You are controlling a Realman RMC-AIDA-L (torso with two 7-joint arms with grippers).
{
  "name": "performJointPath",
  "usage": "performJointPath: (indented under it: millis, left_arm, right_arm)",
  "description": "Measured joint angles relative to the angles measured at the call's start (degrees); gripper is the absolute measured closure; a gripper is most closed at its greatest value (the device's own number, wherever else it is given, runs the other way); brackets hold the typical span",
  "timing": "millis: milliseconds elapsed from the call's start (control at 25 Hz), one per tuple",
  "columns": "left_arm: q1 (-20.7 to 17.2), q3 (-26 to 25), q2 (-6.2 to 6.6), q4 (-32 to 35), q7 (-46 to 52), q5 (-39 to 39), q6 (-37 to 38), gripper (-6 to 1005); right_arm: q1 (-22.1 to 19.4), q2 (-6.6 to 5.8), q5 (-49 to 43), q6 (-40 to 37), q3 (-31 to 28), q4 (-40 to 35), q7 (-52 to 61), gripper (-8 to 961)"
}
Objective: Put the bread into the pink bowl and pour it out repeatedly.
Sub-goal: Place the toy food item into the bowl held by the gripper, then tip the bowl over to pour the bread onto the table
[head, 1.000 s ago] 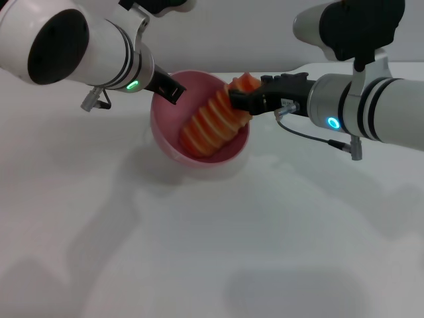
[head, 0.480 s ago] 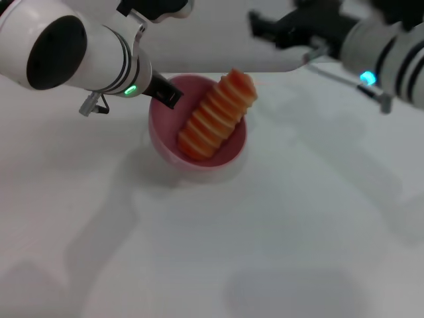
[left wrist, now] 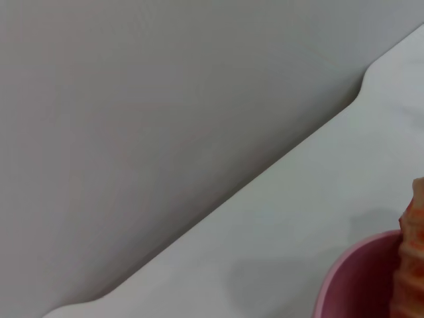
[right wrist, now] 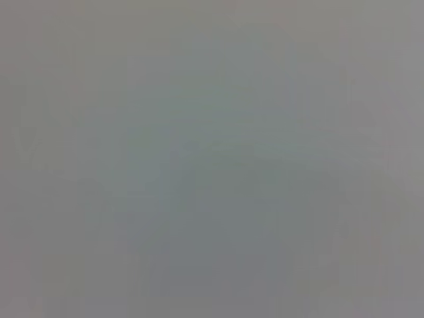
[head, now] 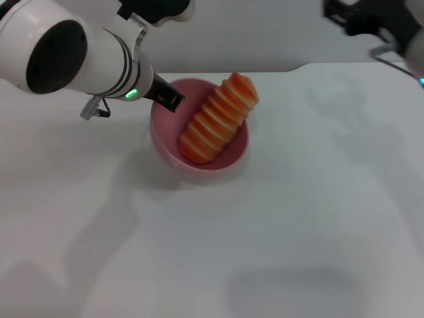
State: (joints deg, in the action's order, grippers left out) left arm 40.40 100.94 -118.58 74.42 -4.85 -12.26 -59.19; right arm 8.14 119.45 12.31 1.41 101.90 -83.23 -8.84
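From the head camera you see the pink bowl [head: 199, 136] standing on the white table [head: 278, 225], toward the table's far edge. The bread [head: 218, 119] lies inside it, slanted: its lower end rests deep in the bowl on the near side, and its upper end leans on the bowl's far right rim and sticks out above it. Your left gripper [head: 169, 99] is at the bowl's far left rim, its dark tip touching or clasping the rim there; you cannot tell whether the claw is clamped on the rim or only resting against it. A green light glows on that arm's wrist just left of the bowl. Your right gripper [head: 348, 14] is raised high, well apart from the bowl on its right, above the table's far edge, and its fingers cannot be made out.

In the left wrist camera you see a curved part of the pink bowl [left wrist: 361, 278] with the ridged side of the bread [left wrist: 411, 265] rising from it, the white table [left wrist: 278, 225] beyond the bowl, and a grey wall past the table's edge.

The right wrist camera gives you only a plain grey field.
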Motion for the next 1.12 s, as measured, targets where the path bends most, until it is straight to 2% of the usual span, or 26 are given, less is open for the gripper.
performJointPath:
  millis: [40, 160, 280, 480, 560, 600, 680, 1000, 1120]
  left_arm:
    - [0.0, 0.0, 0.0, 0.0, 0.0, 0.0, 0.0, 961]
    - [-0.1, 0.9, -0.04, 0.2, 0.0, 0.0, 0.6, 961]
    - [-0.4, 3.9, -0.02, 2.5, -0.6, 2.1, 1.5, 961]
    - [-0.6, 7.3, -0.03, 5.5, -0.6, 6.2, 0.7, 960]
    - [-1.9, 11.9, -0.12, 8.2, -0.5, 11.2, 2.0, 960]
    - [-1.9, 11.9, -0.12, 8.2, -0.5, 11.2, 2.0, 960]
    - [-2.7, 15.2, -0.22, 9.5, 0.0, 14.6, 3.5, 960]
    - [-3.5, 21.8, -0.38, 10.0, 1.0, 16.5, 7.7, 960]
    - [-3.4, 24.7, -0.39, 10.3, 4.3, 16.2, 10.3, 960]
  right_arm:
    - [0.0, 0.0, 0.0, 0.0, 0.0, 0.0, 0.0, 148]
    - [-4.3, 0.08, -4.7, -12.7, 0.6, 4.6, -0.1, 148]
    - [-6.8, 0.15, -5.8, -19.4, 0.7, 8.3, -0.2, 148]
    - [-9.3, 0.18, -3.7, -20.5, 1.0, 11.9, 0.3, 148]
    - [-10.1, 0.18, -2.6, -20.8, 1.3, 12.5, 0.4, 148]
    - [-10.4, 0.18, -2.1, -20.9, 1.6, 12.8, 0.4, 148]
    - [-10.9, 0.17, -1.4, -20.9, 2.0, 13.1, 0.5, 148]
    - [-12.8, 0.21, -0.4, -21.6, 2.0, 15.1, 0.9, 148]
    - [-13.0, 0.07, 0.8, -21.6, 1.8, 15.5, 1.3, 148]
